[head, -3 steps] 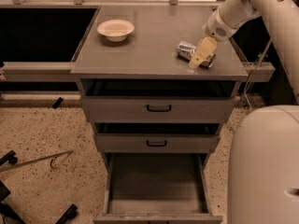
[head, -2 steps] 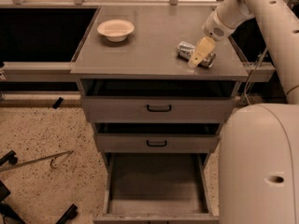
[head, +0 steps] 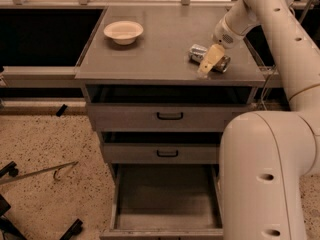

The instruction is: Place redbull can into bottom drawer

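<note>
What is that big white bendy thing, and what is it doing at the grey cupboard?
The big white thing is a robot's arm. At its end is a gripper, which is its hand for picking things up. One camera looks down on a grey cabinet from the front. On top are a cream bowl and a shiny can lying on its side. The gripper is right at the can, which rests on the top. It does not have hold of it yet. Lower down, the bottom drawer is pulled open. That is where the can should go.
</note>
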You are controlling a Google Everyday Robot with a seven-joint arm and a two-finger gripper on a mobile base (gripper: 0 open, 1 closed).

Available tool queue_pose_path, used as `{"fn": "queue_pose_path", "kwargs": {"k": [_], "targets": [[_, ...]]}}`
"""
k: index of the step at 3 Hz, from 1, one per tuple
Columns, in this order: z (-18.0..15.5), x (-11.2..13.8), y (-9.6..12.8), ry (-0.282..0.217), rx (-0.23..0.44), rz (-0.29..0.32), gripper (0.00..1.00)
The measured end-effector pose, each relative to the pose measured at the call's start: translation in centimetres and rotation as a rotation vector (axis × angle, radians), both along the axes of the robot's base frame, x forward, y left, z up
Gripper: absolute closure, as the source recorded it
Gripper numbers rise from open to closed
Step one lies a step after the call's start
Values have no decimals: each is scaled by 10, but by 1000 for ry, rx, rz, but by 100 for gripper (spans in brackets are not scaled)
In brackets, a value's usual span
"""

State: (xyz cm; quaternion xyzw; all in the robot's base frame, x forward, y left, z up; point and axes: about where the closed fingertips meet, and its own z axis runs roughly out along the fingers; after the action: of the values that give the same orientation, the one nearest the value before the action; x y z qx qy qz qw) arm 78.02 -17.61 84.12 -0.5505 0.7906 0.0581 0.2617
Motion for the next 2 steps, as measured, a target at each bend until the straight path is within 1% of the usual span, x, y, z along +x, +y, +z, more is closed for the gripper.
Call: {"fn": "queue_pose_path", "kwargs": {"k": [1,2], "targets": [[0,0,0,0,0,0,19],[0,0,0,0,0,0,42]]}}
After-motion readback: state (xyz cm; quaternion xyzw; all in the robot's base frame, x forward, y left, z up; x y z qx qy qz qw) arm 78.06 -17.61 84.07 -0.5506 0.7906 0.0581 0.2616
